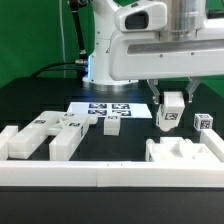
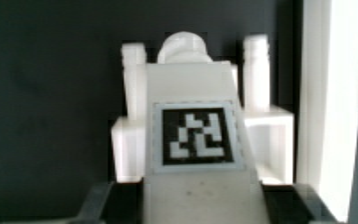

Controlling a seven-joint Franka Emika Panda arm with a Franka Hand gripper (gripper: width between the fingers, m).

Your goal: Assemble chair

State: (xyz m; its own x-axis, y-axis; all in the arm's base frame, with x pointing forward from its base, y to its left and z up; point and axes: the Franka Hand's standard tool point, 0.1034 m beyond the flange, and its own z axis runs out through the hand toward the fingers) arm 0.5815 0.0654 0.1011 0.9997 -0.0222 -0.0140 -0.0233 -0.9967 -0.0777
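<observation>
The chair is nowhere near a chair yet, folks: every part in sight lies loose, nothing joined as far as I can see. Over on the exterior view's left, a frame with two long legs sits on the black desk, with a small block just in front of the marker board. On the exterior view's right, a notched slab waits near the border rail, and a tag cube stands by itself. The claw is clenched on a tagged piece, fingers on either side of it, above the desk between the marker board and the tag cube. So: one part in hand, all joining to come.

The wrist view fills up with that tagged piece, blurred, its lower end cut off. It hangs clear of the desk.
</observation>
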